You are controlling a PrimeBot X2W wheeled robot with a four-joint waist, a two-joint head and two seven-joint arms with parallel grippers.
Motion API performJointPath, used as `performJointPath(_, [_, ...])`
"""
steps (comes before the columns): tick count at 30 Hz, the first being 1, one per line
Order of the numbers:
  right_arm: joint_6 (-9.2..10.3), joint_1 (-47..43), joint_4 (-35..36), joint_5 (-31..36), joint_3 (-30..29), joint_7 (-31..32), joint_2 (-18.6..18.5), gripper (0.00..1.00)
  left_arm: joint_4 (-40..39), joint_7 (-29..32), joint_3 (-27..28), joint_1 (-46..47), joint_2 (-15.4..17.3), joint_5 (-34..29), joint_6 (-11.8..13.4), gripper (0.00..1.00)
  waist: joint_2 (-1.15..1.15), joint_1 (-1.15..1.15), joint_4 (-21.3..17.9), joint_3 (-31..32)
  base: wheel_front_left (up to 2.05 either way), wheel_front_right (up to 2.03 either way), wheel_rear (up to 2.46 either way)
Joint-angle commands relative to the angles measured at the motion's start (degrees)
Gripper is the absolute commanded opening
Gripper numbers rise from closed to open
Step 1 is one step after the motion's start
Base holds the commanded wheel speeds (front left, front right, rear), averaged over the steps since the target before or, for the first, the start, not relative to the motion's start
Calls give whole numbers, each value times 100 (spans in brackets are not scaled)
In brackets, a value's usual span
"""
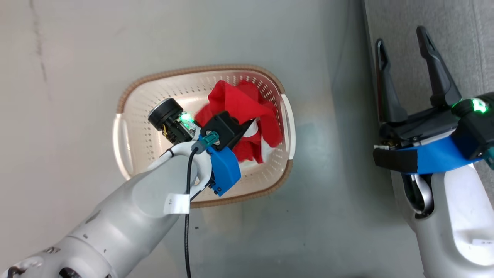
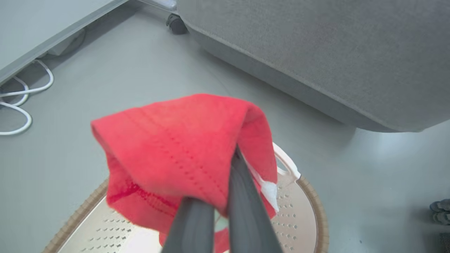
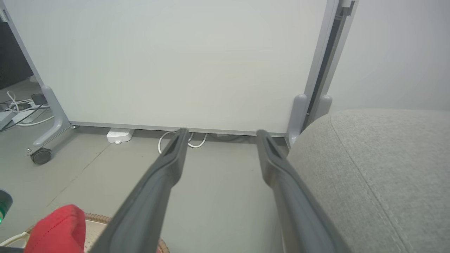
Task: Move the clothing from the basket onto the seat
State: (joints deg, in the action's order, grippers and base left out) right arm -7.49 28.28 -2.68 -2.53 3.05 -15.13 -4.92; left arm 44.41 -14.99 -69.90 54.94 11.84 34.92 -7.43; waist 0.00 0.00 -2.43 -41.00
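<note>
The cream basket [image 1: 162, 75] with its brown rim stands on the grey floor. Red clothing [image 1: 239, 102] with white trim is bunched in its right half. My left gripper [image 1: 247, 127] reaches in from the lower left. In the left wrist view my left gripper [image 2: 225, 189] is shut on a fold of the red clothing [image 2: 175, 147], which drapes over the fingers above the basket [image 2: 309, 196]. My right gripper [image 1: 401, 36] stands open and empty over the edge of the grey seat [image 1: 463, 46]. Its wrist view shows the open gripper [image 3: 222, 133], the seat [image 3: 379, 168] and the clothing [image 3: 58, 225].
A white panel on a wheeled frame [image 3: 175, 63] stands beyond the floor, with a caster [image 3: 40, 155] and white cables [image 3: 197, 142] at its foot. More cables [image 2: 17, 105] lie along the panel's base. Open grey floor [image 1: 328, 173] separates basket and seat.
</note>
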Motion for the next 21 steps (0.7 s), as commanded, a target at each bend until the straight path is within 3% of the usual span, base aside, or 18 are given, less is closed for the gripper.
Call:
performJointPath(1, [-1, -100, -37, -22, -24, -2, -38, 100, -85, -26, 87, -115, 4, -58, -9, 0, 0, 0, 132, 256, 0, 0, 0])
performJointPath(12, [-1, -542, -279, -117, -110, -2, -45, 100, -828, -28, 1323, -791, 91, -706, -9, 0, 0, 0, 312, 1218, 0, 0, 0])
performJointPath(21, [-1, -986, -440, -206, -231, -2, -25, 100, -1305, -27, 1975, -1138, 56, -1121, -9, 0, 0, 0, 428, 1983, 0, 0, 0])
